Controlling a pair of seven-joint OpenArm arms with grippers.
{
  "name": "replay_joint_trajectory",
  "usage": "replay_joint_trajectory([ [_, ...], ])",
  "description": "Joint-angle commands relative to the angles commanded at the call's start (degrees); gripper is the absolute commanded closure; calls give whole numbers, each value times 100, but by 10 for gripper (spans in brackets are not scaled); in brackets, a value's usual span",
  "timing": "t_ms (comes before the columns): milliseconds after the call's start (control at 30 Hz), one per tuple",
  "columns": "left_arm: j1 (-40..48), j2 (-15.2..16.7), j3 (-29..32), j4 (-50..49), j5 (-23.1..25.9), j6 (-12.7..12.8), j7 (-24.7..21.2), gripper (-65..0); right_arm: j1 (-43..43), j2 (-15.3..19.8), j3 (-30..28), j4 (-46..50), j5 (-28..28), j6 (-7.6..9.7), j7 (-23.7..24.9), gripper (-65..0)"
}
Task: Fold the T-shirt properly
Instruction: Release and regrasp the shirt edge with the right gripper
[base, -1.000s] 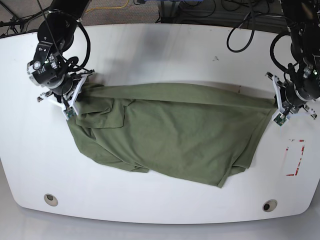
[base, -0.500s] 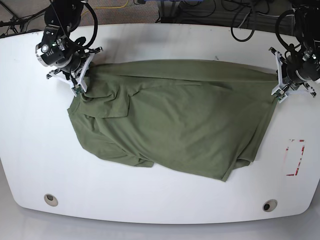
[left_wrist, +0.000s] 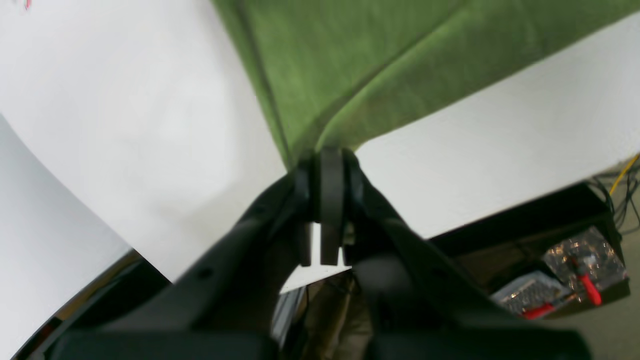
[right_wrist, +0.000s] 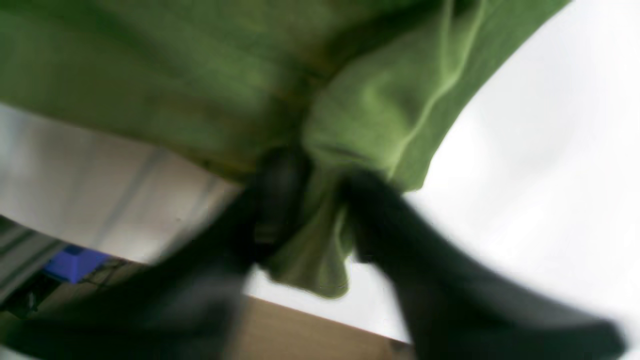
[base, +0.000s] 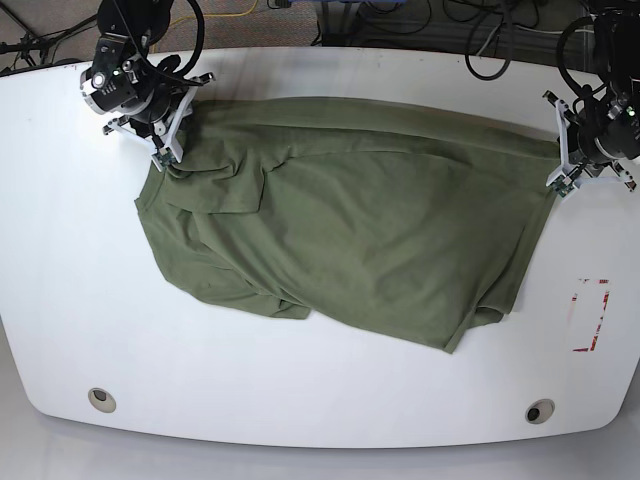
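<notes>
The olive-green T-shirt (base: 350, 220) lies spread across the white table (base: 320, 400), stretched between both arms along its far edge. At the left of the base view, my right gripper (base: 165, 155) is shut on a bunched corner of the T-shirt (right_wrist: 320, 220). My left gripper (base: 556, 180) at the right of the base view is shut on the opposite corner. In the left wrist view its fingertips (left_wrist: 327, 165) pinch the T-shirt (left_wrist: 350, 65) where a seam meets the edge. The near part of the cloth is creased and rumpled.
Red tape marks (base: 590, 315) sit on the table at the right. Two round grommets (base: 100, 398) (base: 538, 411) lie near the front edge. Cables (base: 490, 40) hang behind the far edge.
Both grippers have carried their corners of the T-shirt toward the table's far edge. The far edge of the cloth has moved back and the shirt has spread out.
</notes>
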Motion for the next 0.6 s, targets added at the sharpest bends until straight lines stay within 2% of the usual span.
replay_joint_trajectory([
  [67, 0, 0, 0, 9, 0, 0, 0, 0, 9, -62, 141, 0, 176, 0, 0, -425],
  [133, 0, 0, 0, 9, 0, 0, 0, 0, 9, -88, 281, 0, 440, 0, 0, -469],
  [367, -18, 0, 0, 0, 0, 0, 0, 0, 202, -79, 844, -35, 1354, 0, -35, -472],
  [600, -18, 0, 9, -9, 0, 0, 0, 0, 527, -79, 958, -44, 1424, 0, -70, -472],
])
